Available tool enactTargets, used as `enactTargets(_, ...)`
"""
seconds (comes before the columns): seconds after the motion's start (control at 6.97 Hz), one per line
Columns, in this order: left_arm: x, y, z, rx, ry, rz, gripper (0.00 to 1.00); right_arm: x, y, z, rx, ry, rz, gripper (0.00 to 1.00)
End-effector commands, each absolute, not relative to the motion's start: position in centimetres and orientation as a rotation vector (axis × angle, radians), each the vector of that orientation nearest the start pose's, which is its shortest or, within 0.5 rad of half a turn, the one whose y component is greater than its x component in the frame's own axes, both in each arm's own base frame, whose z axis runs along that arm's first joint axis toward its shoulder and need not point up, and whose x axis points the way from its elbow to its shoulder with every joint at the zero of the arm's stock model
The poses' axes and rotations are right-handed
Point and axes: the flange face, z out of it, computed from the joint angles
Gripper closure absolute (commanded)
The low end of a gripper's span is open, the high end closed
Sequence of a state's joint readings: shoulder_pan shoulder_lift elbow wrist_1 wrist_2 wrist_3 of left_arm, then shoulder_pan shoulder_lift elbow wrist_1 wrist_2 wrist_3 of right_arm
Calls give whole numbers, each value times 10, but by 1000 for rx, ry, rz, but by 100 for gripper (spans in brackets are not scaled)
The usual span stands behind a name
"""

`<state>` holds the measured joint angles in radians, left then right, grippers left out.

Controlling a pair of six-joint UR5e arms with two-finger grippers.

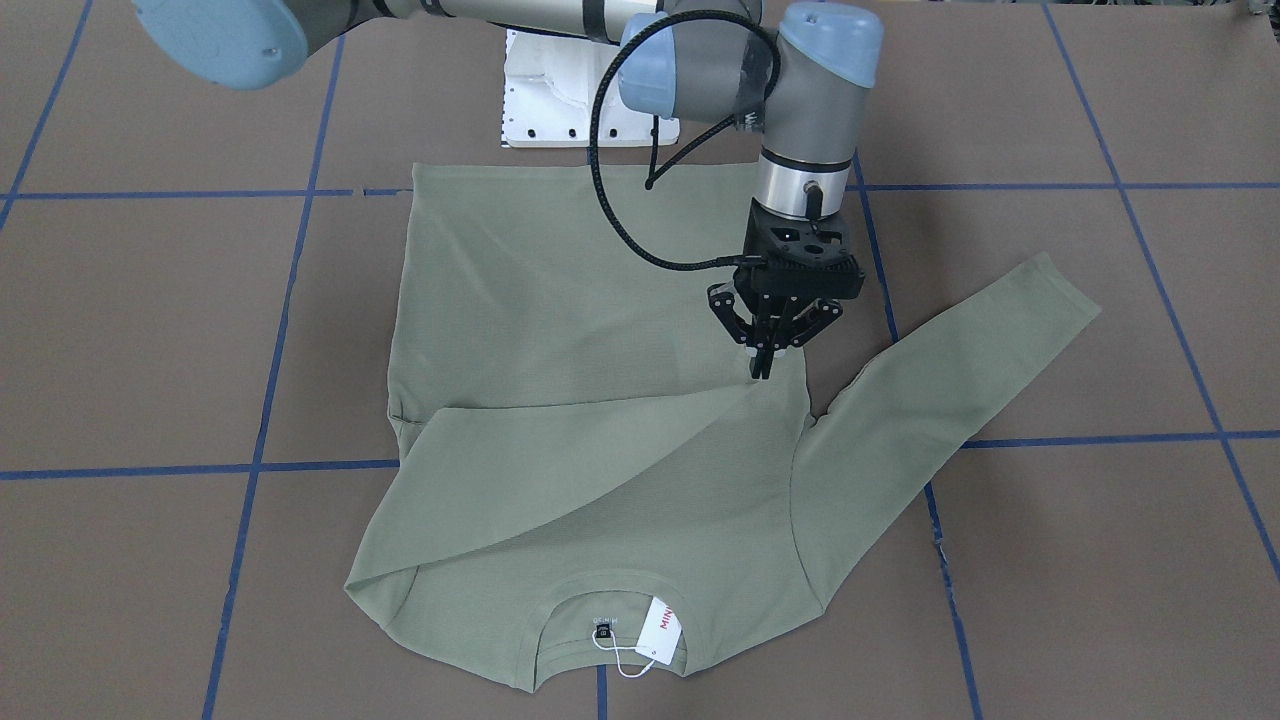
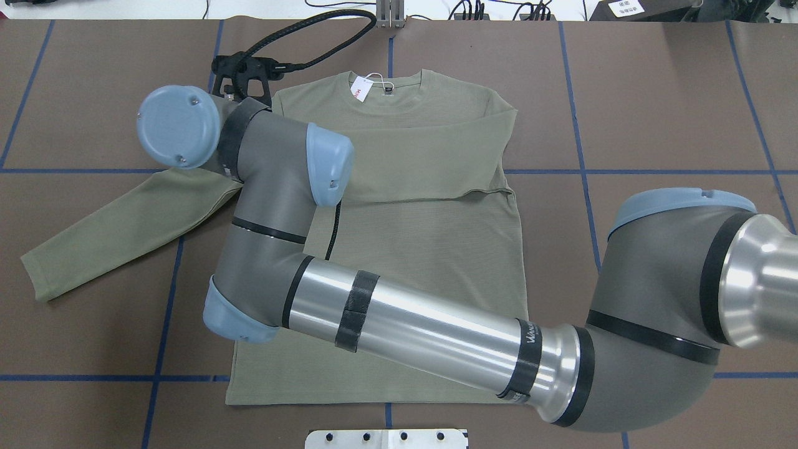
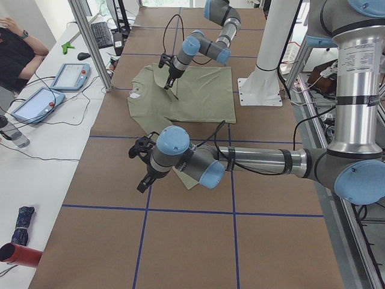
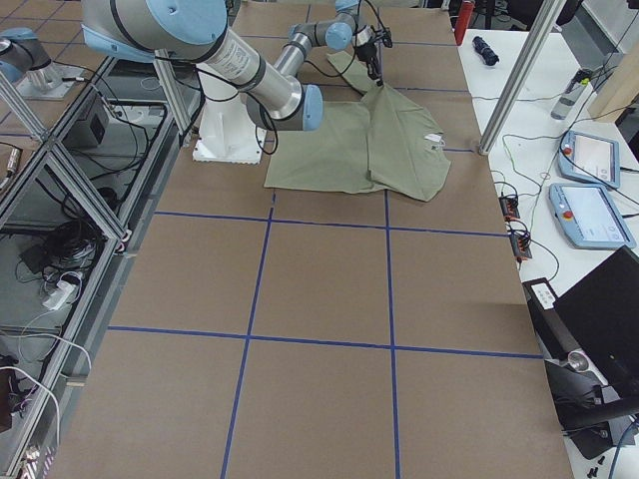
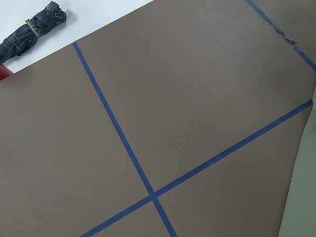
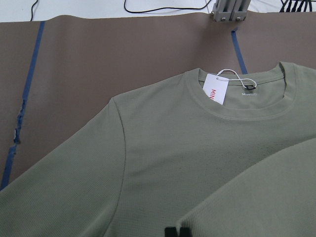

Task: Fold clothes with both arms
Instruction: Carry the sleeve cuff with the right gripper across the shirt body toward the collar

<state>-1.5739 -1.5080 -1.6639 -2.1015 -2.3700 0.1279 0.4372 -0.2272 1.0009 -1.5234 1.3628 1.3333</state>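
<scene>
Right tool [image 1: 760, 372], in the front-facing view, hangs at a tilt with its two fingers pressed together, pinching the cuff of one sleeve of the shirt [image 1: 560, 300]. This sleeve is laid across the chest and ends directly under the tool, at the edge of the body. Beyond the tool, away from the body, the other sleeve [image 1: 960, 370] lies unfolded on the bench [image 1: 150, 330]. The hang tag [image 1: 663, 628] at the collar is well apart from the tool, on the operators' side. From overhead the right arm [image 2: 405, 324] hides the tool, and only the flat shirt shows beneath it. In the left side view the left tool [image 3: 144, 171] hovers near the end of the free sleeve, well apart from the right tool; whether it is spread I cannot tell. Its own camera shows mostly bench and blue tape [image 5: 118, 133]. The right wrist camera shows black fingertips [image 6: 170, 232] together on cloth, with the collar ahead of them. The risk, I think, is that a pull away from the tool's side drags the flat body askew, or that the thin cuff slips out and the fold opens. No container takes part here.
</scene>
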Motion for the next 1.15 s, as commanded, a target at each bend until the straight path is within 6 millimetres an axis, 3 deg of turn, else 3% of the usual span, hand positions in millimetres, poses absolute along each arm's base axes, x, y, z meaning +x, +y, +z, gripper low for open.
enactTargets(0.0, -63, -486, 581, 581, 744, 339, 0, -709, -498, -17, 470, -717, 276, 100)
enactTargets(0.29, -63, -487, 582, 579, 745, 339, 0, -713, -504, -12, 479, -710, 305, 100)
enactTargets(0.43, -63, -487, 582, 578, 743, 338, 0, -724, -509, -3, 486, -727, 306, 70)
enactTargets(0.57, -63, -487, 582, 579, 744, 339, 0, -724, -511, -12, 492, -731, 312, 1)
enactTargets(0.86, -63, -487, 583, 576, 744, 336, 0, -712, -520, -33, 481, -762, 323, 0)
enactTargets(1.0, -63, -490, 580, 582, 745, 338, 0, -696, -536, -43, 415, -797, 317, 0)
